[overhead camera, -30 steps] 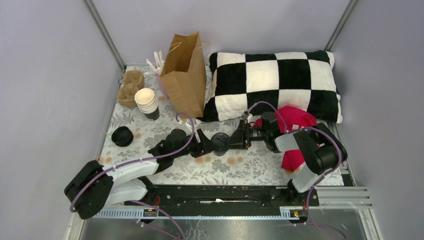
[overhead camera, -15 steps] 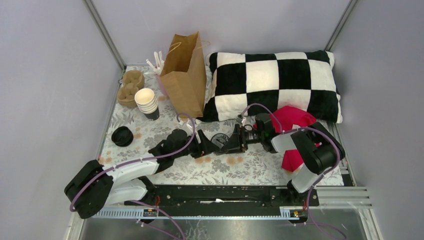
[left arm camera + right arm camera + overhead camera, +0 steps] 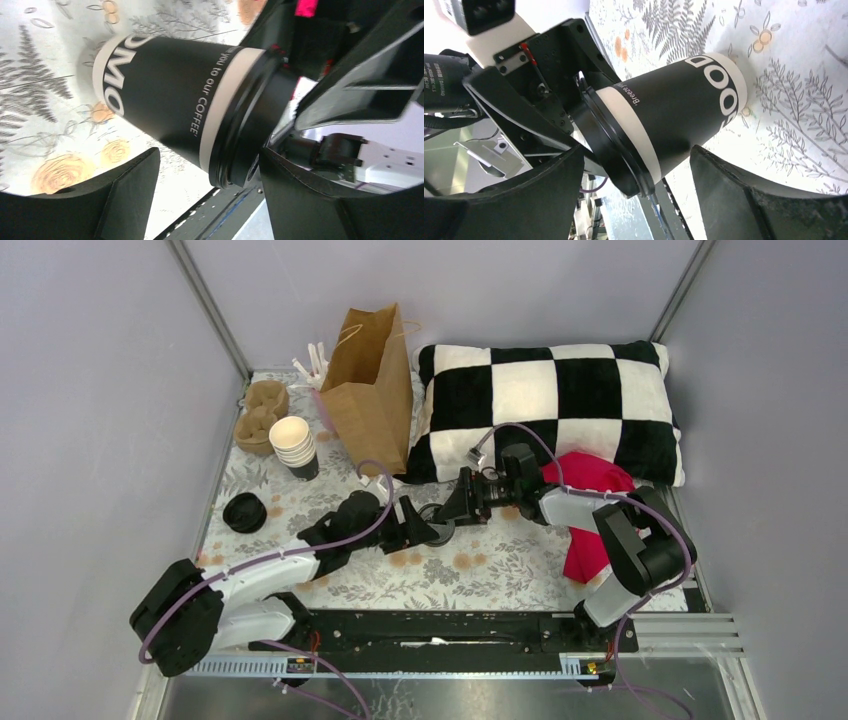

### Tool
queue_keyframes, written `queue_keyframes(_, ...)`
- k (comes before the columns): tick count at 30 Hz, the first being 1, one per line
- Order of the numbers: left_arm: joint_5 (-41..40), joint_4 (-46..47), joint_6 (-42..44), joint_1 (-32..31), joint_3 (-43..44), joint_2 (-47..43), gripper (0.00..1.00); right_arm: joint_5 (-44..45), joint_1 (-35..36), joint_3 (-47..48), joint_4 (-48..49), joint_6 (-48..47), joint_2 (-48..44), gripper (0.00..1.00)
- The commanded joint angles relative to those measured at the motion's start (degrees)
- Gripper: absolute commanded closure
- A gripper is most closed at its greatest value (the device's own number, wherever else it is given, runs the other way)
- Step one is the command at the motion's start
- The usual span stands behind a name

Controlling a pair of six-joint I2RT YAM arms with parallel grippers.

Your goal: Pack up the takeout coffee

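The takeout coffee (image 3: 438, 528), a black paper cup with a black sip lid, stands on the floral cloth (image 3: 300, 500) mid-table. In the left wrist view the coffee (image 3: 165, 95) sits between the fingers of my left gripper (image 3: 207, 160). Its lid is close by the right finger (image 3: 300, 200), and the left finger (image 3: 125, 195) stands clear of it. From the right, my right gripper (image 3: 453, 512) also straddles the coffee (image 3: 674, 115), with a gap showing at its right finger (image 3: 749, 195). Both grippers (image 3: 430, 532) (image 3: 638, 155) are open.
A brown paper bag (image 3: 372, 390) stands open at the back, beside a checkered pillow (image 3: 550, 405). A stack of lidless cups (image 3: 293, 445), a cardboard carrier (image 3: 262, 412) and loose black lids (image 3: 244, 512) lie left. A pink cloth (image 3: 590, 500) lies under the right arm.
Both grippers' jaws have widened around the cup. The right gripper has shifted slightly left and towards the back, still reaching the cup from the right; the left gripper edged slightly right.
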Motion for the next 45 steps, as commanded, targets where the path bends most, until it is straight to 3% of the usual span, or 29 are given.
queue_keyframes(1, -4.4, -11.2, 5.1, 0.8, 5.4, -0.2, 0.23, 1.3, 0.8, 4.7, -5.8, -2.6, 0.7, 0.19)
queue_keyframes(7, -6.0, -14.6, 6.3, 1.2, 7.1, 0.0, 0.18, 2.8, 1.3, 5.9, -6.4, -1.9, 0.3, 0.24)
queue_keyframes(14, -6.2, -15.9, 6.8, 2.8, 7.5, -2.6, 0.02, 3.7, 1.7, 8.6, -7.8, -2.3, 2.7, 0.31)
queue_keyframes(19, -1.9, -14.1, 7.9, 7.1, 7.9, -2.8, 0.01, 4.8, 2.0, 13.7, -11.4, -2.9, 4.6, 0.30)
queue_keyframes(24, 2.0, -12.3, 8.0, 10.6, 8.7, -1.4, 0.02, 5.2, 2.4, 18.1, -14.7, -2.0, 6.9, 0.38)
queue_keyframes(29, 1.3, -14.0, 9.0, 11.7, 10.4, -1.9, 0.01, 6.8, 3.1, 22.4, -19.4, -4.3, 8.7, 0.35)
queue_keyframes(37, -0.4, -20.2, 11.6, 16.2, 12.7, -5.0, 0.01, 9.2, 3.3, 27.5, -26.2, -8.6, 9.5, 0.19)
queue_keyframes(41, 3.5, -18.9, 12.5, 21.3, 13.0, -4.5, 0.03, 8.7, 3.3, 24.7, -22.3, -6.9, 8.6, 0.14)
queue_keyframes(45, 6.6, -14.8, 11.6, 25.5, 12.3, -2.7, 0.15, 5.6, 3.3, 20.1, -9.5, 1.0, 9.2, 0.18)
